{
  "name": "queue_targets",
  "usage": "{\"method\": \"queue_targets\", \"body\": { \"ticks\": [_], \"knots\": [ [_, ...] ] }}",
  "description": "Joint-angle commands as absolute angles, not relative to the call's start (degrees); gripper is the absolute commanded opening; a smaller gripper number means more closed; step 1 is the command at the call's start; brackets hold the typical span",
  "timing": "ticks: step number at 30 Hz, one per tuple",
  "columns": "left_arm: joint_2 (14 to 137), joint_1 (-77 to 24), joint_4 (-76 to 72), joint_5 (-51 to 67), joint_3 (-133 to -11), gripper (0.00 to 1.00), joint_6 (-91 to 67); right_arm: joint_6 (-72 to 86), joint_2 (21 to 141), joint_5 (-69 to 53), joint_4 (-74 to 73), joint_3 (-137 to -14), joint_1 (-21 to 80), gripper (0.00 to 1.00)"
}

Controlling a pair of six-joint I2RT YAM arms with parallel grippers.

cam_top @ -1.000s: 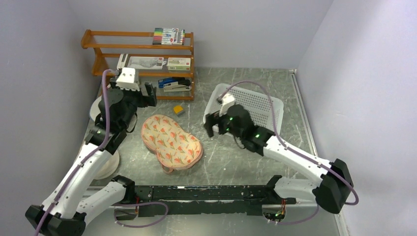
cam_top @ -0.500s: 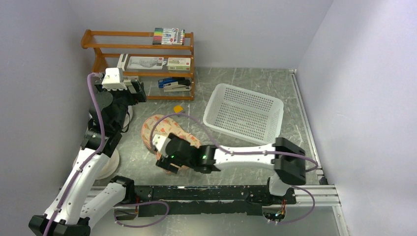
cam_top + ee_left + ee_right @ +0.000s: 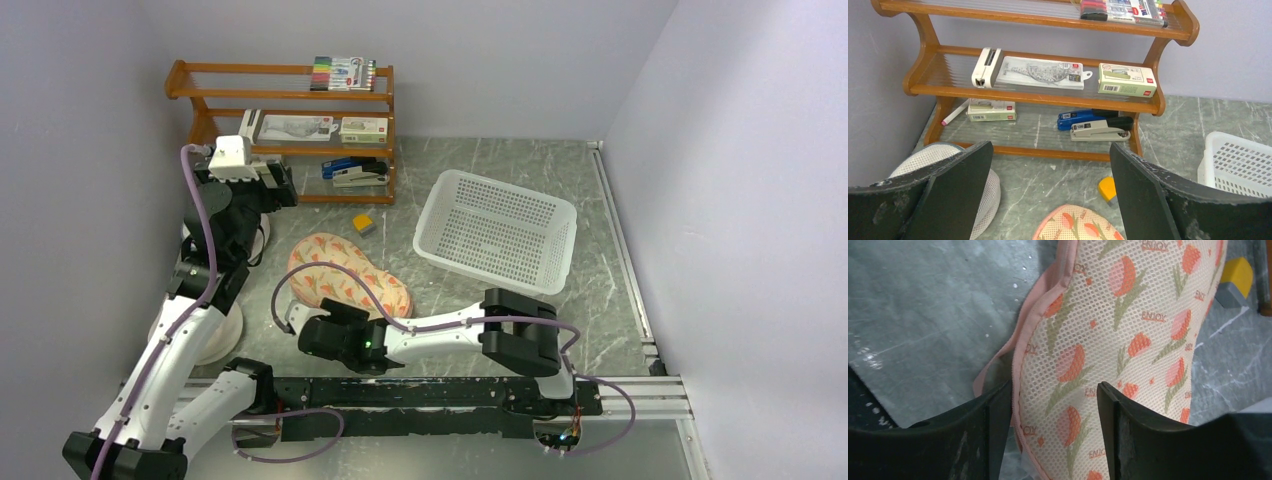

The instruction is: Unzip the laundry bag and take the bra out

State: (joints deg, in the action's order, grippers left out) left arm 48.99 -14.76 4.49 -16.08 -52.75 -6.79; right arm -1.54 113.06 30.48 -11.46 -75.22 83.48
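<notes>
My right gripper [image 3: 1053, 415] is low at the near end of the bag [image 3: 1118, 340], fingers spread with the bag's near lobe showing between them; I cannot tell whether they touch it. The word ENJOY repeats in small letters across the cream mesh, among orange-red tulips on green stems. A pink zip edge runs round the lobe, its teeth meeting where I can see them, and a pink loop [image 3: 985, 377] hangs off beside my left finger. The bag lies flat on the grey marbled table [image 3: 600, 250], left of centre. Just past its far end sits a small yellow block [image 3: 363, 222]; to the right stands a white perforated basket [image 3: 497, 230]. My left gripper [image 3: 1048, 200] is held high at the far left, released and wide apart, facing a wooden shelf [image 3: 1038, 95] with staplers [image 3: 1098, 125] low and markers [image 3: 1123, 9] on top; its box labels are too small to read.
</notes>
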Motion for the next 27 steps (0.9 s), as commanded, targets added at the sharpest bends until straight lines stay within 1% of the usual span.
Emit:
{"method": "queue_targets", "body": {
  "ticks": [1, 5, 9, 11, 12, 13, 14, 20, 23, 25, 27],
  "knots": [
    [49.43, -14.06, 2.65, -14.01, -52.89, 0.98, -7.64, -0.33, 114.7, 35.52, -12.5, -77.08, 83.61, 0.59],
    [49.47, -13.84, 2.68, -13.76, -52.81, 0.98, -7.74, -0.03, 114.07, 35.36, -11.99, -76.62, 83.64, 0.47],
    [49.91, -13.62, 2.83, -13.29, -53.01, 0.98, -7.82, 0.71, 112.31, 34.36, -10.98, -75.76, 83.58, 0.38],
    [50.0, -13.52, 2.97, -13.08, -53.08, 0.98, -7.9, 0.86, 111.16, 33.57, -10.26, -75.17, 83.58, 0.31],
    [50.09, -13.49, 2.99, -13.02, -53.09, 0.98, -7.91, 0.92, 110.59, 33.31, -9.79, -74.84, 83.58, 0.24],
    [50.1, -13.49, 2.93, -12.93, -53.09, 0.98, -7.91, 1.08, 109.98, 33.41, -9.38, -74.49, 83.61, 0.11],
    [50.1, -13.45, 2.97, -12.86, -53.1, 0.98, -7.91, 1.32, 109.27, 33.54, -8.65, -74.04, 83.59, 0.01],
    [50.44, -13.37, 3.06, -12.37, -53.2, 0.98, -8.0, 3.28, 102.34, 33.11, -2.32, -68.96, 83.35, 0.0],
    [50.58, -13.36, 3.07, -12.06, -53.28, 0.98, -8.09, 7.02, 98.64, 32.69, 0.95, -65.94, 81.62, 0.0],
    [50.69, -13.31, 3.1, -11.92, -53.28, 0.97, -8.1, 12.55, 95.56, 29.5, 3.41, -63.08, 78.79, 0.0],
    [50.84, -13.27, 3.2, -11.7, -53.36, 0.97, -8.19, 18.75, 91.55, 23.22, 7.73, -58.64, 74.21, 0.0]
  ]
}}
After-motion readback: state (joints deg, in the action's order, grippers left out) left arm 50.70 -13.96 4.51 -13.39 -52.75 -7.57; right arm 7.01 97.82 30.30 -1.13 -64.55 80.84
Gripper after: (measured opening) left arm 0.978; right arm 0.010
